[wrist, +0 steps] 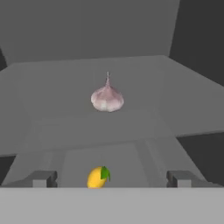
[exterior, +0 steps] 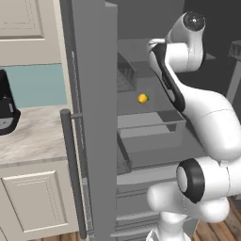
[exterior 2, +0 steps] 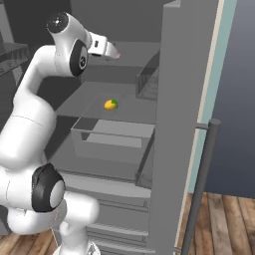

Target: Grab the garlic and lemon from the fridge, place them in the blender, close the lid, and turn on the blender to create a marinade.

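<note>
The fridge (exterior: 94, 117) stands with its door swung open, and my arm reaches into it. The garlic (wrist: 107, 98), a pale pinkish bulb with a pointed top, sits on the upper grey shelf straight ahead of my hand. The lemon (wrist: 98, 177) lies on the shelf below it, also seen as the lemon (exterior: 143, 98) and the lemon (exterior 2: 110, 104). My gripper (wrist: 112, 179) is open, its two dark tips wide apart and empty, some way short of the garlic. My hand (exterior 2: 102, 47) hovers at upper-shelf height. The blender and the lid are out of view.
The open door (exterior 2: 179, 124) with its long bar handle (exterior 2: 201, 184) flanks the arm. A translucent drawer (exterior: 150, 127) juts out under the lemon's shelf. Door bins (exterior: 126, 75) sit beside the shelves. A dark appliance (exterior: 7, 113) stands on the marble counter (exterior: 33, 139).
</note>
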